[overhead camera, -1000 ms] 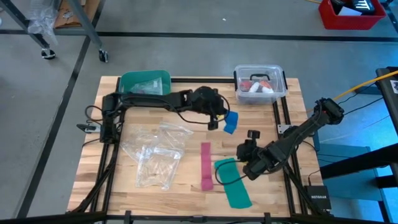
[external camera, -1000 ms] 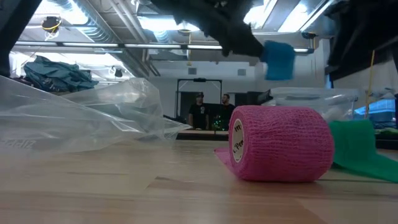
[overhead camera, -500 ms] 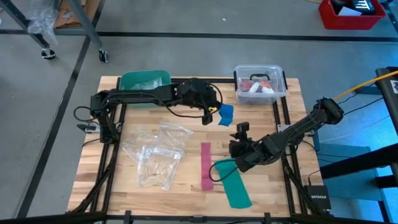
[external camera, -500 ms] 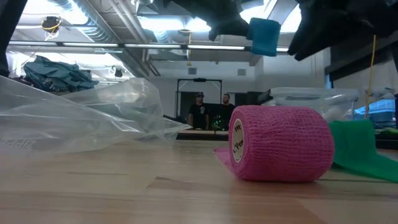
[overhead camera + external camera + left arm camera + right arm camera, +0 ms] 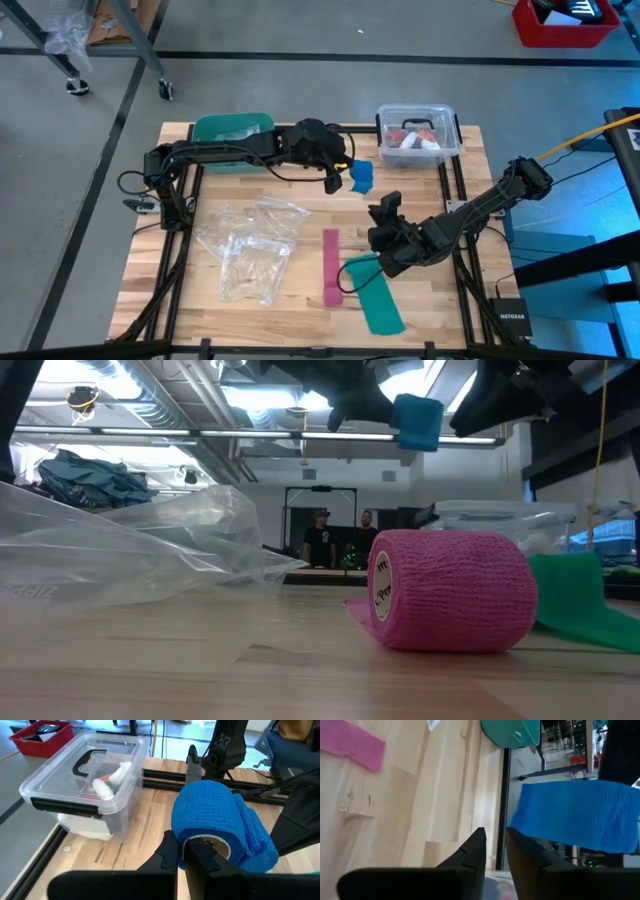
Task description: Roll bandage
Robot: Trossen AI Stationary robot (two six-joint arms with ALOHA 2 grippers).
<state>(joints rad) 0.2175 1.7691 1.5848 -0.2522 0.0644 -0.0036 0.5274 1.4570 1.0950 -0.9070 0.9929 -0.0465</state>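
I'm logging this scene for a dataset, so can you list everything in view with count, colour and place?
bandage: 1, bright blue roll, held above the table's far middle
pink strip: 1, pink, part unrolled, table's near middle
green strip: 1, teal-green, near edge beside the pink strip
plastic bags: a heap, clear, left half of the table
bin: 1, green, far left of the table
box: 1, clear with lid, far right corner, red and white items inside
crate: 1, red, floor beyond the table
people: 2, far room behind the table
left claw: shut on the bandage
right claw: raised near the bandage, not touching it
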